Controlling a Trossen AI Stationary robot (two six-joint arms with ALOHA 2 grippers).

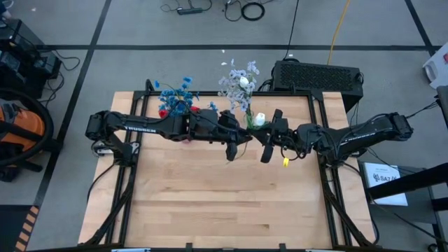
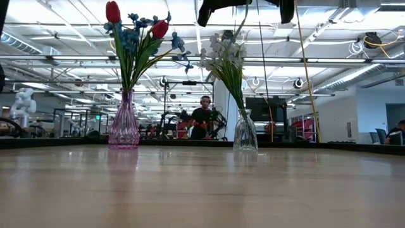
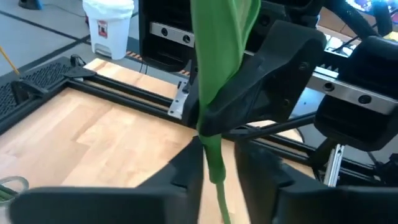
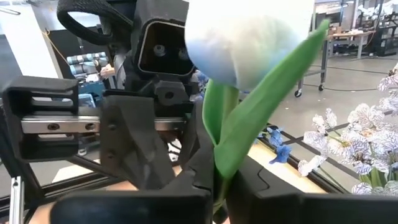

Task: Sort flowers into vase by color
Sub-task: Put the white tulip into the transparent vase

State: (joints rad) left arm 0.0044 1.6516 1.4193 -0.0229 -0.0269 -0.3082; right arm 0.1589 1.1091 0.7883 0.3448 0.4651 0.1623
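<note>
Bare wood of the table (image 2: 202,190) filled the low view's foreground, with two vases standing toward the far edge. On the left stood a purple vase (image 2: 124,123) with blue flowers (image 2: 130,38) and red tulips (image 2: 112,11). Well apart to its right stood a clear vase (image 2: 245,132) with pale lavender-white sprays (image 2: 224,54).

From above, both arms met over the middle of the table, just in front of the clear vase. A white tulip (image 1: 260,119) hung between the two grippers, off the table. The right gripper (image 4: 214,186) had its fingers clenched on the green stem just under the white bud (image 4: 249,37). The left gripper (image 3: 214,174) held its fingers around the same stem (image 3: 214,158) lower down, opening to let it go. The two grippers sat almost against each other.

In the room beyond, a person (image 2: 204,120) in a dark top stood behind the table.
</note>
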